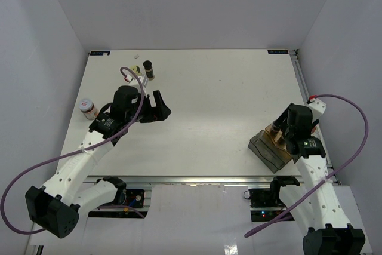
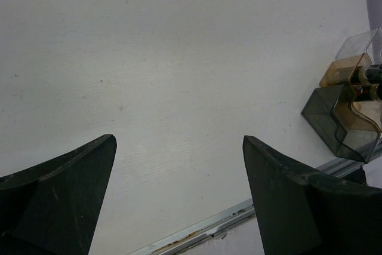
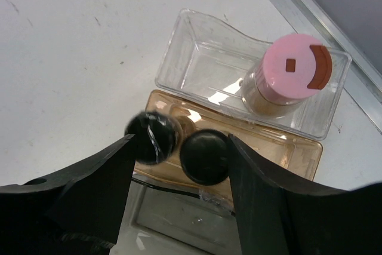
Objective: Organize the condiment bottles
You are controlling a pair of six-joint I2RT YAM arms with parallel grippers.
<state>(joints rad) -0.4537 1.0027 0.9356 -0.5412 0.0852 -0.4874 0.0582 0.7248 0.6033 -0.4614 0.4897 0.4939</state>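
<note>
Three stacked-looking trays sit at the near right: clear [image 3: 197,46], amber [image 3: 298,147] and grey [image 3: 179,219]. A pink-lidded jar [image 3: 292,67] stands in the clear one. Two black-capped jars [image 3: 205,156] stand in the amber one, and the left one [image 3: 152,137] is blurred. My right gripper [image 3: 180,141] hovers over them, open, with both caps in the gap between its fingers. Far left, a dark jar with a black cap [image 1: 148,68] and a pink-lidded jar [image 1: 88,107] stand on the table. My left gripper [image 1: 158,108] hangs in front of the dark jar, open and holding nothing.
A small pale thing [image 1: 135,67] stands next to the dark jar at the back left. The table's metal front edge [image 2: 197,231] shows at the bottom of the left wrist view. The trays [image 2: 334,117] show at the right of the left wrist view. Grey walls surround the table.
</note>
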